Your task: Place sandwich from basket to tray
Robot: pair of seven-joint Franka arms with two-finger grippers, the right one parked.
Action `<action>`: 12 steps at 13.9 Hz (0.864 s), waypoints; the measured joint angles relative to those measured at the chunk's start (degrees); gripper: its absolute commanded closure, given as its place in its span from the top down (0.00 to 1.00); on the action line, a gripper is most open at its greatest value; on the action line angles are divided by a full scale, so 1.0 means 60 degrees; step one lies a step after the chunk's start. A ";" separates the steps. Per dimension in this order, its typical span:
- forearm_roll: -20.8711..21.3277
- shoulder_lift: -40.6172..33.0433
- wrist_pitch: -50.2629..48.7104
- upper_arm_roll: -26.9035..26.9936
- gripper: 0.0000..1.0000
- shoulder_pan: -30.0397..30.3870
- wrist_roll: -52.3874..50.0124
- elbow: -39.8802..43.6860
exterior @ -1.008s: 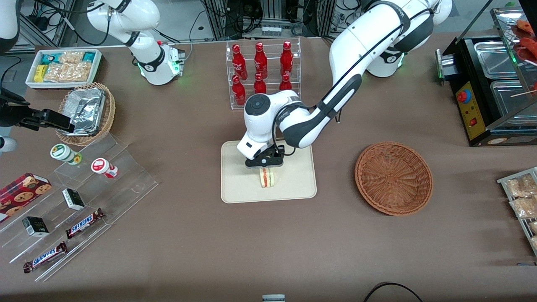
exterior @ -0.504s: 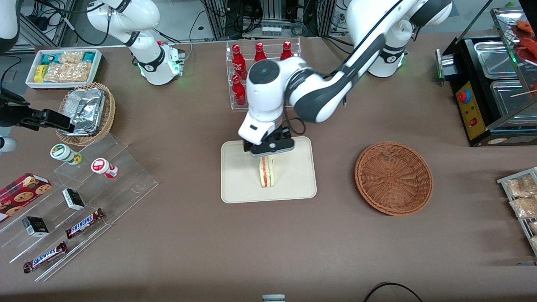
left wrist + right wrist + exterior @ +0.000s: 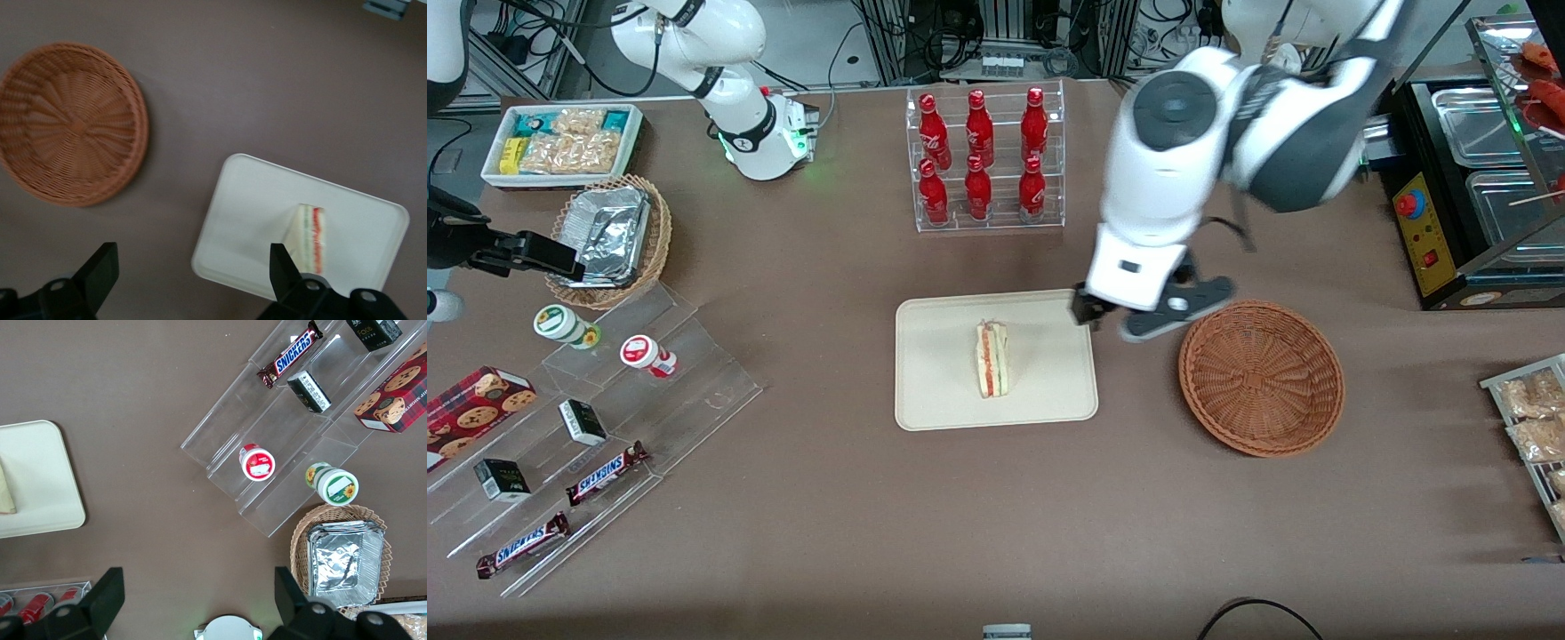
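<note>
The sandwich (image 3: pixel 991 359), a pale bread wedge with red and green filling at its edge, stands on the cream tray (image 3: pixel 934 391) near its middle; the wrist view shows the sandwich (image 3: pixel 310 230) on the tray (image 3: pixel 247 220) too. The reddish-brown woven basket (image 3: pixel 1261 378) holds nothing, and the same basket (image 3: pixel 70 123) is visible from the wrist. My gripper (image 3: pixel 1138 318) hangs high above the table between the tray's corner and the basket, open, with nothing between its fingers (image 3: pixel 100 270).
A clear rack of red bottles (image 3: pixel 983 160) stands farther from the front camera than the tray. Acrylic steps with snack bars and cups (image 3: pixel 596 400) lie toward the parked arm's end. A black food warmer (image 3: pixel 1467 178) sits toward the working arm's end.
My gripper let go of the sandwich, rose, and swung away from the tray toward the basket. The sandwich stays standing on the tray.
</note>
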 measured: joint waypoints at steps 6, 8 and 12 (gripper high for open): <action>-0.0909 -0.1329 -0.1609 0.0486 1.00 0.1929 0.4447 -0.0235; -0.1460 -0.2014 -0.1721 0.1987 1.00 0.1410 0.6003 -0.0656; -0.1905 -0.3294 -0.1883 0.4004 1.00 0.0759 0.8000 -0.1596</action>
